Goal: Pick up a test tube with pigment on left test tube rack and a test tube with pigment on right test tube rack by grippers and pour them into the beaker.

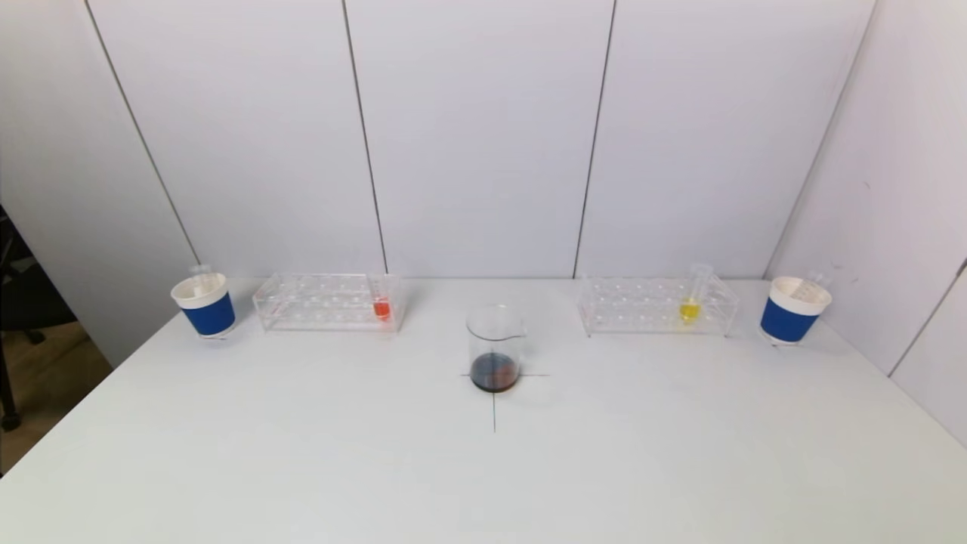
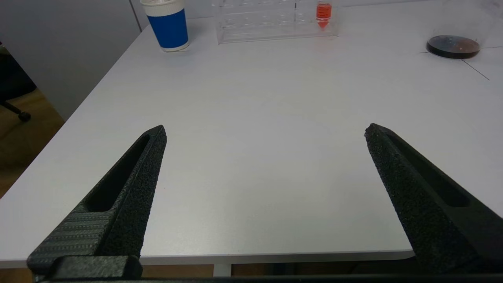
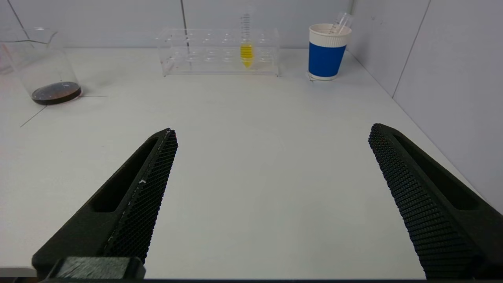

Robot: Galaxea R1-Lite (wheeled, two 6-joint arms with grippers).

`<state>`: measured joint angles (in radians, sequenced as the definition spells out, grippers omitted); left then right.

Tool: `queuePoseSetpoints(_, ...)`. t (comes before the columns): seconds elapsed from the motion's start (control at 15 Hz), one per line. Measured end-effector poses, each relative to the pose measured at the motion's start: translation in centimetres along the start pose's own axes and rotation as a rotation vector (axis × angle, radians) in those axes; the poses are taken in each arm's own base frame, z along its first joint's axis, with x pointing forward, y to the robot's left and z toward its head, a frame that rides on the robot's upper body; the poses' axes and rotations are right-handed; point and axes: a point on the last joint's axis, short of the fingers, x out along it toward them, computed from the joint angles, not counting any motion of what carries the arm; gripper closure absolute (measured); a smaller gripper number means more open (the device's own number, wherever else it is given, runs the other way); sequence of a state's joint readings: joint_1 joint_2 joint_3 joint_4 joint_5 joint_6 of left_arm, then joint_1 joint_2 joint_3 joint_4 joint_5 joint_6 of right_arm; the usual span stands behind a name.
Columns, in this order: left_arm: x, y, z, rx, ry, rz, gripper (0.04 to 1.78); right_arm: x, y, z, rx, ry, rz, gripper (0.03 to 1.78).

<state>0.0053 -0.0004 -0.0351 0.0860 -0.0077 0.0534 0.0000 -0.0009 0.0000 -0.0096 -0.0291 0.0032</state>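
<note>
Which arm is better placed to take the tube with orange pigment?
The left. The orange tube stands in the left rack, on the robot's left side, and shows straight ahead of the open, empty left claw. The right claw, also open, faces the right rack instead.

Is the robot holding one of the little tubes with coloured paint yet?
No, nothing is held. The left gripper and right gripper are open over the white table, near its front edge.
</note>
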Motion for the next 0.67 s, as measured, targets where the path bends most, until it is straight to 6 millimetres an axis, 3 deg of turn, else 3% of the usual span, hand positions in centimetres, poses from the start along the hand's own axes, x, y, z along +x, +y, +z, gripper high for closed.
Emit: queuePoseSetpoints(0.67, 0.00, 0.00, -0.02, 0.000, 0.001, 0.000, 0.06, 0.00, 0.00, -0.01, 0.010, 0.000, 0.000, 0.04)
